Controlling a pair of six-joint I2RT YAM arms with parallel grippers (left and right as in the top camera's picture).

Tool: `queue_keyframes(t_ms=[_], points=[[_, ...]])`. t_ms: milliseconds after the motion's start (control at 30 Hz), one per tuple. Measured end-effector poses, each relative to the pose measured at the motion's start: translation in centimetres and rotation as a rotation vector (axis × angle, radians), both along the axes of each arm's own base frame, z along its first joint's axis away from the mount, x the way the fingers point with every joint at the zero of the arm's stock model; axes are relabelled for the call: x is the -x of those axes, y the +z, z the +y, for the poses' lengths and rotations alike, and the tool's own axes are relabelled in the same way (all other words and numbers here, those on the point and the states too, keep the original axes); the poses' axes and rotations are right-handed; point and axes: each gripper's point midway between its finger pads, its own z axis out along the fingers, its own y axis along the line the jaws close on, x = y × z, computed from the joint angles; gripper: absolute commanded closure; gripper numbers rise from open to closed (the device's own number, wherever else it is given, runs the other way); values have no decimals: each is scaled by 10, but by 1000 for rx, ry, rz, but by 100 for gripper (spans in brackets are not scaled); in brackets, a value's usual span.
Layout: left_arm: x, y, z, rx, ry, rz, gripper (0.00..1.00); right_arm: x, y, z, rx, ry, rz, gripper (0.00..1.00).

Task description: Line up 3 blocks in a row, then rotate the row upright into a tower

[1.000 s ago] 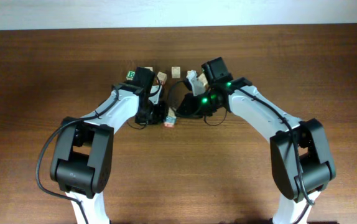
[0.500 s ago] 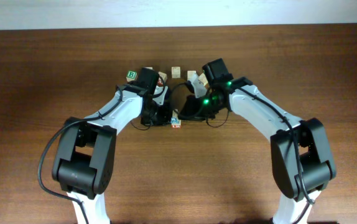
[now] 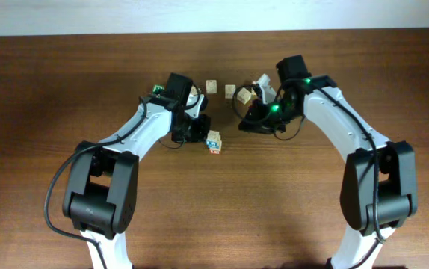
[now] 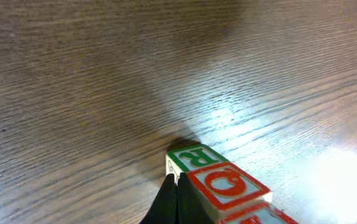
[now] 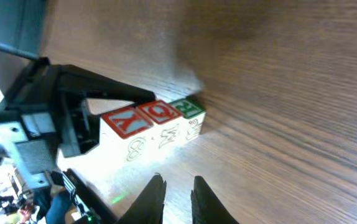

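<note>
The brown wooden table fills every view. The left arm and right arm both bend in toward its middle.

The left gripper has its jaws pressed fully together with nothing between them. The right gripper has its jaws a narrow gap apart, also with nothing between them.

The three blocks stand on the table in one tight stack, each touching the next. Their side faces show a red Y, a red Q and a green R. The stack runs along one side of the left jaws, with the green R end level with their tip. Whether jaw and wood touch cannot be told. From the right jaws the stack stands straight ahead, clear of the tips, with the left jaws on its far side.

Three pale loose cubes sit in a line behind the right jaws, apart from the stack.
</note>
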Motion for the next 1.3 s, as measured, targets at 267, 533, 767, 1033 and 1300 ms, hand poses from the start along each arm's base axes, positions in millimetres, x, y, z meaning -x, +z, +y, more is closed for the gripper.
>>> queue_keyframes(t_ms=[267,533,767,1033,1300], points=[[-13,14,36,-94,65,19,100,-10,21,-22,33,-10,-19,76],[-50,194,108,-231,58,-188,80,1,157,-72,265,-65,-247,39],[-12,285,121,-258,68,-338,1,111,323,-110,305,-190,-720,2],[-12,284,121,-259,67,-336,1,211,385,-126,249,-259,-1001,2],[-12,284,121,-259,67,-336,1,223,378,-139,309,-297,-992,2]])
